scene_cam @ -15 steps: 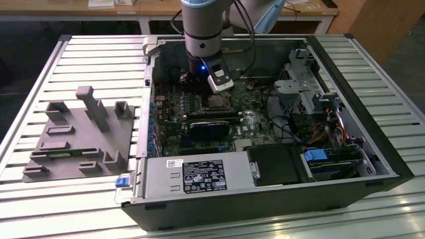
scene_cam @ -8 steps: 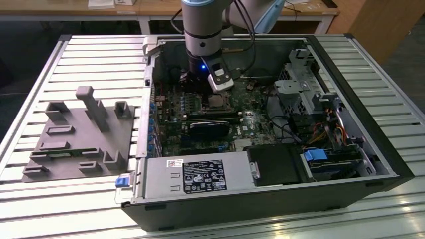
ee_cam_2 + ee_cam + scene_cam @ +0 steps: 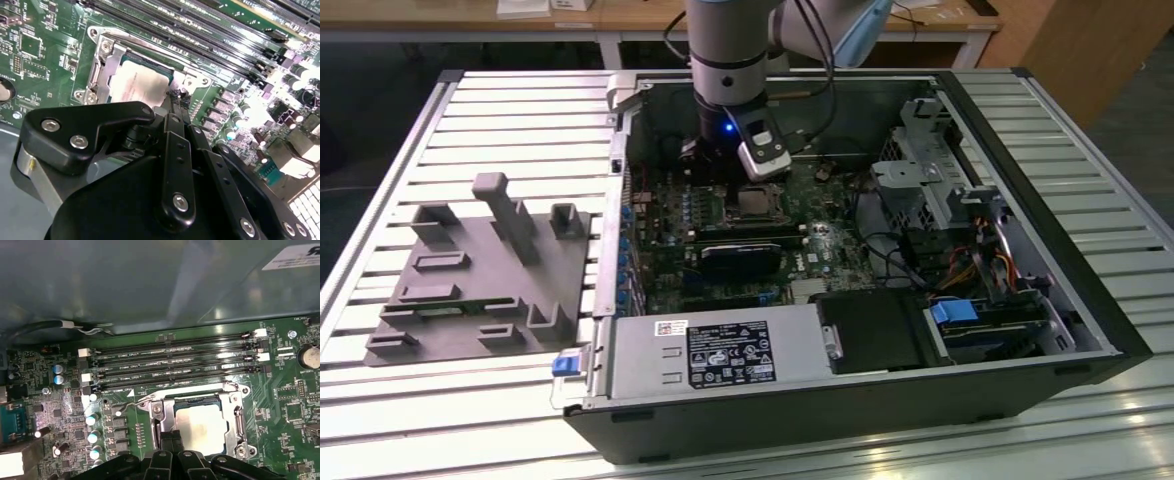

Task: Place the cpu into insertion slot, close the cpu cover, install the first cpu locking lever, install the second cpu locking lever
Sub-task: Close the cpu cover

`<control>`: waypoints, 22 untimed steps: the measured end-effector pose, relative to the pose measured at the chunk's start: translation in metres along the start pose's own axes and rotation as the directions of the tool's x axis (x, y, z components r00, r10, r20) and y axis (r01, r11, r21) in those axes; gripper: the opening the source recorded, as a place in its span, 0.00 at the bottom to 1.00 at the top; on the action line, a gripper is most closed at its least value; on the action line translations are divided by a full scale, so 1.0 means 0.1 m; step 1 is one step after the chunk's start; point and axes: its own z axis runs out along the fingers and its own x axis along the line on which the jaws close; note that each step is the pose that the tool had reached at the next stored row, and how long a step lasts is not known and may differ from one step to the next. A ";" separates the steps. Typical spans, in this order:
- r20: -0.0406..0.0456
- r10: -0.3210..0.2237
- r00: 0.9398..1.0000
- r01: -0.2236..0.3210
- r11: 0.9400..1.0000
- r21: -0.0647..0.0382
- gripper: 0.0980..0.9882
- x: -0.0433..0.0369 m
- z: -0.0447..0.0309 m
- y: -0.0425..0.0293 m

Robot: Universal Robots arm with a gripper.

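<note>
Cpu (image 3: 755, 203) sits mid-motherboard inside the open case (image 3: 1067, 330) on the tabletop (image 3: 494, 110); the tool (image 3: 716, 172) hangs just beside it. Second wrist view: flat matte grey metal square seated in the insertion slot (image 3: 102, 47), framed by the thin shiny cpu cover (image 3: 95, 75). Black fingers (image 3: 174, 125) are pressed together at its corner, nothing clearly held. First wrist view: thin wire lever (image 3: 131, 402) at the slot's edge. Risk: hard tips slip off the springy wire and scrape the board.

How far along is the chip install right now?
Partly done: the chip sits in the socket, and the cover looks closed down around it. In hand: the tool, shut, is down at the socket's edge beside the chip. Left: the levers. One thin wire lever juts out beside the socket, and I cannot tell if it is latched.
</note>
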 end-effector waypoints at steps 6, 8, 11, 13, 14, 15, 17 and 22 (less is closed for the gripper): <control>-0.005 0.000 1.000 0.000 1.000 0.001 0.01 -0.170 0.009 0.023; -0.008 0.000 1.000 0.000 1.000 0.001 0.01 -0.243 0.013 0.033; -0.011 0.000 1.000 0.000 1.000 0.002 0.01 -0.323 0.017 0.043; -0.012 0.000 1.000 0.000 1.000 0.002 0.01 -0.325 0.013 0.043; -0.011 0.000 1.000 0.000 1.000 0.002 0.01 -0.326 0.005 0.044; -0.011 0.000 1.000 0.000 1.000 0.002 0.01 -0.327 -0.008 0.045; -0.011 0.001 1.000 0.000 1.000 0.002 0.01 -0.328 -0.046 0.046; -0.011 0.000 1.000 0.000 1.000 0.002 0.01 -0.334 -0.159 0.051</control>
